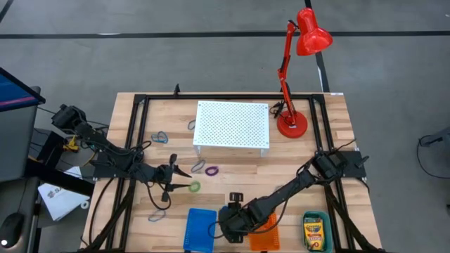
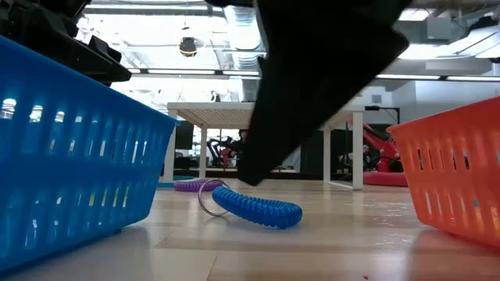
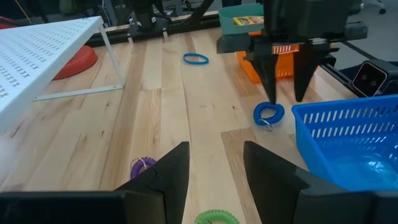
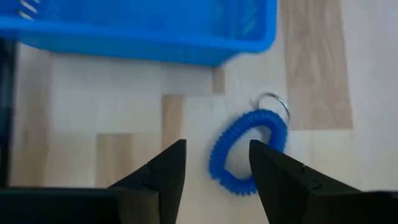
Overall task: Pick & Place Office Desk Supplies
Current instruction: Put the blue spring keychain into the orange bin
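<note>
My right gripper (image 4: 217, 143) is open and points down over a blue coiled loop with a metal ring (image 4: 249, 152), which lies flat on the wood between the blue basket (image 1: 200, 228) and the orange basket (image 1: 264, 237). In the left wrist view its fingertips (image 3: 272, 99) stand just above the blue coil (image 3: 268, 114). My left gripper (image 3: 216, 146) is open and well above the table, with a green coil (image 3: 216, 218) and a purple coil (image 3: 142, 166) lying close by. A crayon box (image 1: 314, 230) rests in a green tray.
The white perforated stand (image 1: 232, 126) and the red lamp (image 1: 295, 70) stand at the far side. More loops lie on the wood: blue (image 3: 195, 59), grey (image 1: 199, 166) and grey (image 1: 156, 216). The baskets' walls (image 2: 70, 156) flank the right gripper closely.
</note>
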Robot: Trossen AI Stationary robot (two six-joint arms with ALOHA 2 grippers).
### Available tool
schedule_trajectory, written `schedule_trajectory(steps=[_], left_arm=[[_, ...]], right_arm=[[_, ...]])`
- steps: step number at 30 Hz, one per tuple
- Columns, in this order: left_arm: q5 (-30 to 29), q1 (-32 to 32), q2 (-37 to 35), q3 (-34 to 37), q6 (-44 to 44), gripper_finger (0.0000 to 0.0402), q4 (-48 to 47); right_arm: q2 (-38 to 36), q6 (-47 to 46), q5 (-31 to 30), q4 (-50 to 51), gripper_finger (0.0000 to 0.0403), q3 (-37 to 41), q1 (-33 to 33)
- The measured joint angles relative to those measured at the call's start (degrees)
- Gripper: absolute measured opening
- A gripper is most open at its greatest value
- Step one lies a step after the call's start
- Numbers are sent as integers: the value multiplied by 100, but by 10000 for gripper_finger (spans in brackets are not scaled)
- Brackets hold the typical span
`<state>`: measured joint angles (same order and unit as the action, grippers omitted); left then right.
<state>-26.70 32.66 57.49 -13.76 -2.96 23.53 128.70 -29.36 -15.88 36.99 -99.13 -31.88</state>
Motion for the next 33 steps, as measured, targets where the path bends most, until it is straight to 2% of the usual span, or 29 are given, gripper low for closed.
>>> schedule_trajectory(steps=[14,19,25,29,33], left_arm=[[0,1,0,0,13,144,7],[0,0,0,0,14,144,6],[0,1,0,0,15,144,9],[-1,0,0,0,15,144,7],[-1,0,0,0,15,144,7]], right_arm=[[19,-47,411,-198,155,-2,196],[344,-65,786,-240,155,-47,275],[415,-114,767,-142,148,-63,308],[399,-124,768,-122,111,-55,317],[404,-121,806,-51,32,-55,325]])
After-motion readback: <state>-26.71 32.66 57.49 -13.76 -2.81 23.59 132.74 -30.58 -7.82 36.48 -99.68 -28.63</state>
